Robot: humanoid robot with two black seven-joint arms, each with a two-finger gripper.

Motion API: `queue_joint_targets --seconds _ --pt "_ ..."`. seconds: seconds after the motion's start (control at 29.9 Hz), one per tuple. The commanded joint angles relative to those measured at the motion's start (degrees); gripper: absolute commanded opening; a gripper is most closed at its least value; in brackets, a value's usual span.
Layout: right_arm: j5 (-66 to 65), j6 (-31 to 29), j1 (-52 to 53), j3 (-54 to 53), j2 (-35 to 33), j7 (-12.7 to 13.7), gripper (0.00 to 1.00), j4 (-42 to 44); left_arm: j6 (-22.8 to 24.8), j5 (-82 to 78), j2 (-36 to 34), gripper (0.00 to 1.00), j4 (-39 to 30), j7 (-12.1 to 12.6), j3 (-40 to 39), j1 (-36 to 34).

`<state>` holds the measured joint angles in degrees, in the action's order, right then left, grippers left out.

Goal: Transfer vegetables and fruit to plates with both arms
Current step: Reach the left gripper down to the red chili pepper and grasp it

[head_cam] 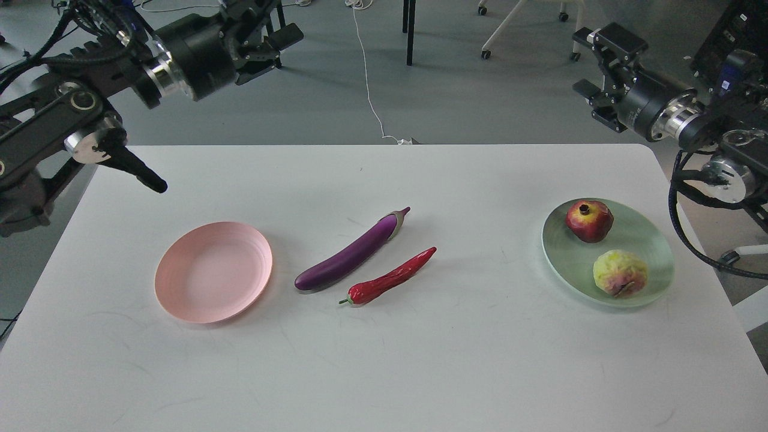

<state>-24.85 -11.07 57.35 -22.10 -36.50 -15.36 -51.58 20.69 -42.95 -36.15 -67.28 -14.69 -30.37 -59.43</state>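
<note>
The pale mint green plate [654,243] sits toward the right side of the white surface [384,360] and holds both fruits: the dark red pomegranate [590,221] lies in its far half with its small dark crown turned upward, and the bumpy yellow-green fruit [620,273], blushed pink along its lower side, lies in the near half, just beside the pomegranate but with a sliver of plate showing between them. The pale pink plate [213,271] lies on the left part of the surface with nothing in it; faint concentric ridges ring its shallow bowl. Between the two plates, nearer the pink one, the vegetables lie directly on the surface. The eggplant [351,255] is long, slender and glossy purple, lying on a diagonal with its greyish cap and stem pointing away to the right and its rounded end close to the pink plate's rim. The red chili pepper [390,278] is shorter and wrinkled, lies nearly parallel just beside the eggplant on the near side, and has its green stem at the near left end. No writing or label can be read anywhere. The left gripper [270,45] hangs above the floor beyond the far left corner, its fingers spread apart and holding nothing. The right gripper [600,75] hangs beyond the far right corner, likewise spread and empty.
</note>
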Motion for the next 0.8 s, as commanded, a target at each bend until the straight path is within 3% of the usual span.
queue_joint_targets --seconds 0.0,0.23,0.43,0.57,0.77 --pt "11.6 -0.1 -3.6 -7.4 0.5 0.0 0.98 0.1 -0.3 -13.7 2.5 0.96 -6.2 0.0 2.9 -0.6" --pt "29.6 -2.8 -9.4 -12.7 0.5 -1.5 0.99 1.6 -0.3 -40.3 11.5 0.96 -7.3 -0.3 7.9 -0.1" --pt "35.7 -16.9 -18.4 -15.3 0.5 -2.5 0.99 7.3 -2.2 -58.0 16.5 0.94 -7.3 -0.3 17.2 0.1" --pt "35.7 -16.9 -23.3 -17.4 0.5 -4.6 0.99 8.8 -4.9 -67.9 18.9 0.89 -6.4 -0.3 24.0 0.5" --pt "35.7 -16.9 -23.9 -19.3 0.7 -4.7 0.99 8.5 -6.8 -78.0 20.1 0.77 -1.4 -0.3 27.7 5.3"
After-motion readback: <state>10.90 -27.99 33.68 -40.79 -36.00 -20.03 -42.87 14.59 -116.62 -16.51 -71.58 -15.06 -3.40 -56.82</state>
